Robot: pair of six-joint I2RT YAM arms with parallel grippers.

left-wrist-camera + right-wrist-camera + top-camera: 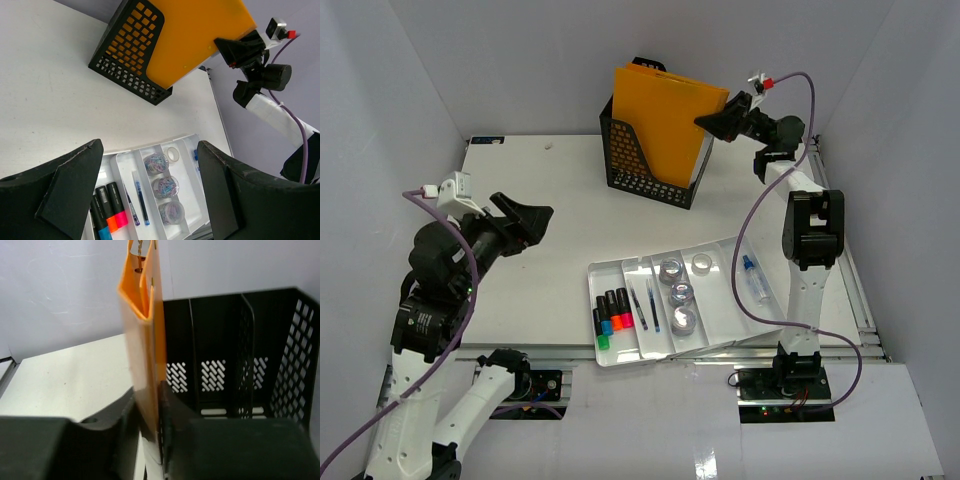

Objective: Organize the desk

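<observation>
Left gripper [538, 228] jaws apart, idle. Right gripper [706, 123] clamps flat orange folder [665, 115] at black mesh rack [640, 180]. Next, probably: seat it, release.

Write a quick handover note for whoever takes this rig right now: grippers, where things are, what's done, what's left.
Left gripper: open, empty, above the left of the desk.
Right gripper: shut on the orange folder, whose lower end sits in the black file holder.
Done: markers, pens and clip jars lie in the white tray.
Left: probably release the folder, then retract.
</observation>
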